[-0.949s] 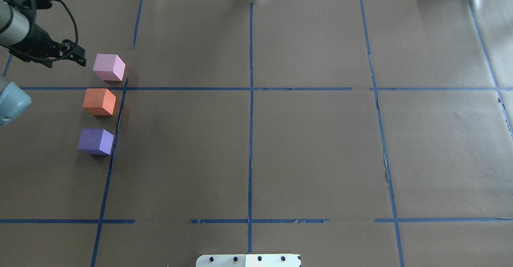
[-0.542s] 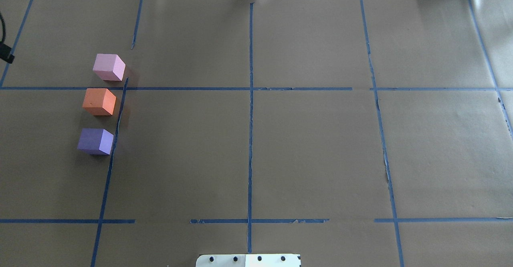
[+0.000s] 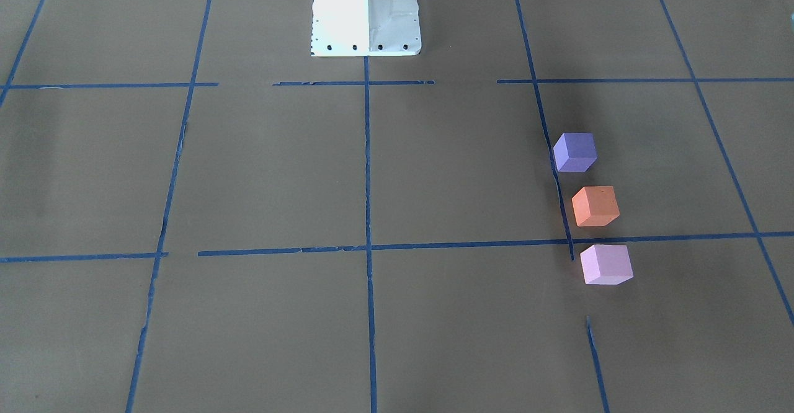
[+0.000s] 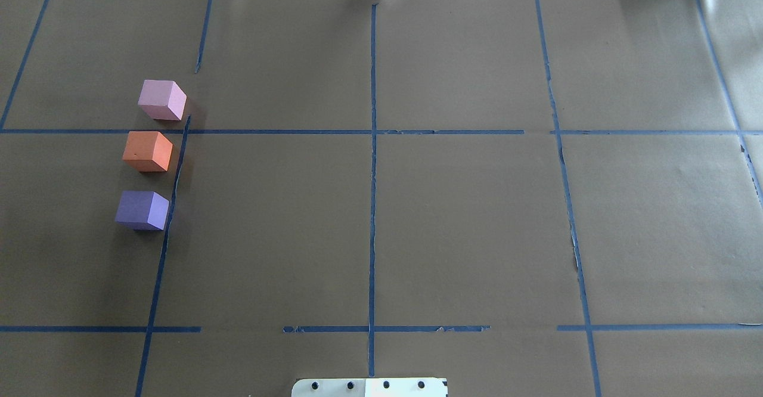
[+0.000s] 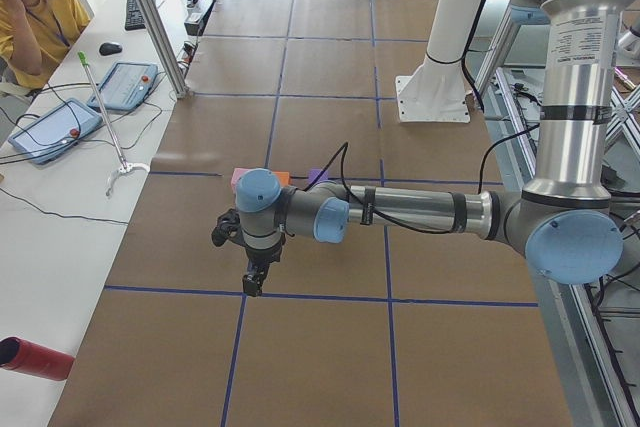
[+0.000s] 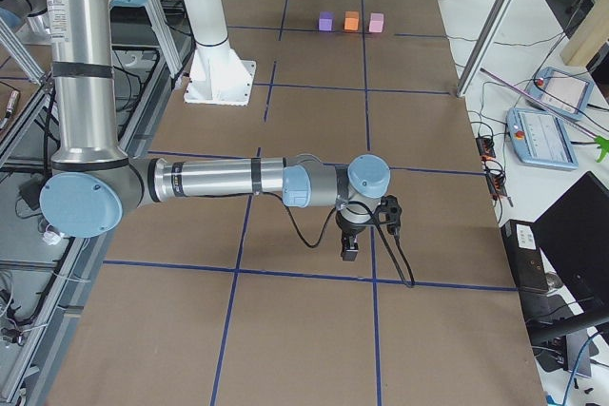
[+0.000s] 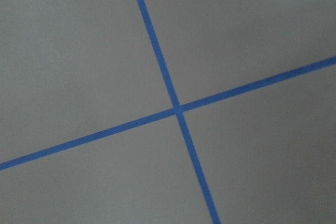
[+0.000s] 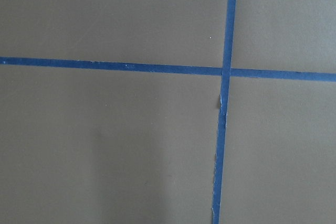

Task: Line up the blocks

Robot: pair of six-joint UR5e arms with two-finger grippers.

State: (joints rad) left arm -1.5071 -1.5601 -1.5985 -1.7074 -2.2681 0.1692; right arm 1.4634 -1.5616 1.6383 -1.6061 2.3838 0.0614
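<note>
3 blocks sit in 1 row on the brown paper worktop (image 4: 465, 218), on my left side: pale pink foam cube (image 4: 161, 100) farthest from me, orange foam cube (image 4: 148, 151) in the middle, violet foam cube (image 4: 142, 210) nearest. Small gaps, none touching; the row slants slightly. Line looks done. My left tool (image 5: 254, 282) and right tool (image 6: 349, 249) hang high over bare paper, away from the cubes. Spread or pressed together, I cannot tell for either. Risk: a touch-up among such close, light cubes could nudge a neighbour askew.

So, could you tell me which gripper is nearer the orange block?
Left. The left gripper hangs a short way from the orange block; the right gripper hangs far across from it.
</note>
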